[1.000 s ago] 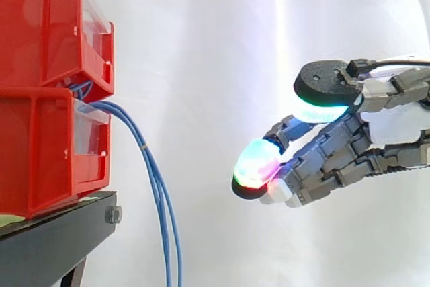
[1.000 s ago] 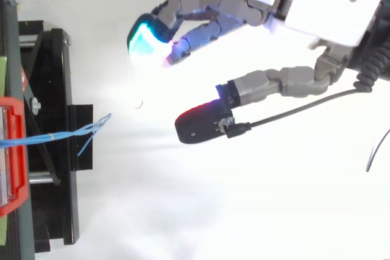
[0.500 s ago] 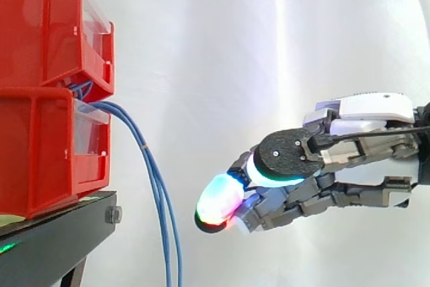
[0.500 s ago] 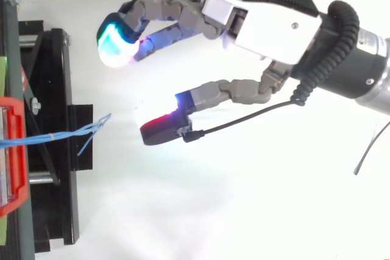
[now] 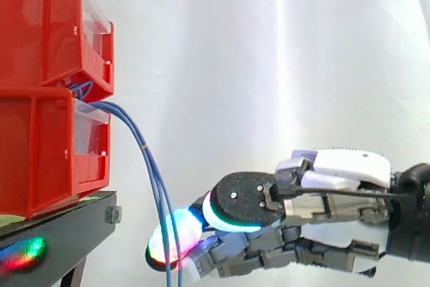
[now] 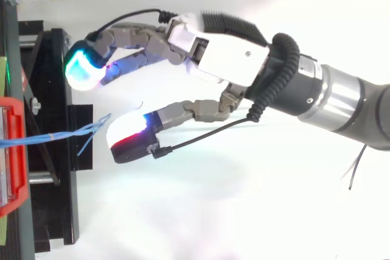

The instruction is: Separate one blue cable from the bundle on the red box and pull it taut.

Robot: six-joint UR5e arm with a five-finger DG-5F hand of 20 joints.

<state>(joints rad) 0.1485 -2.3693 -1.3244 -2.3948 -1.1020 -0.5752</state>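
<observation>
Side view: the blue cables (image 5: 151, 173) are seen spilling from between the stacked red bins (image 5: 47, 146) and hanging past the black stand (image 5: 60, 233). The hand (image 6: 225, 59) is held open, with nothing gripped and its fingertips (image 5: 158, 245) level with the strands. One strand should be singled out between thumb and fingers before closing; otherwise several may be caught together.
</observation>
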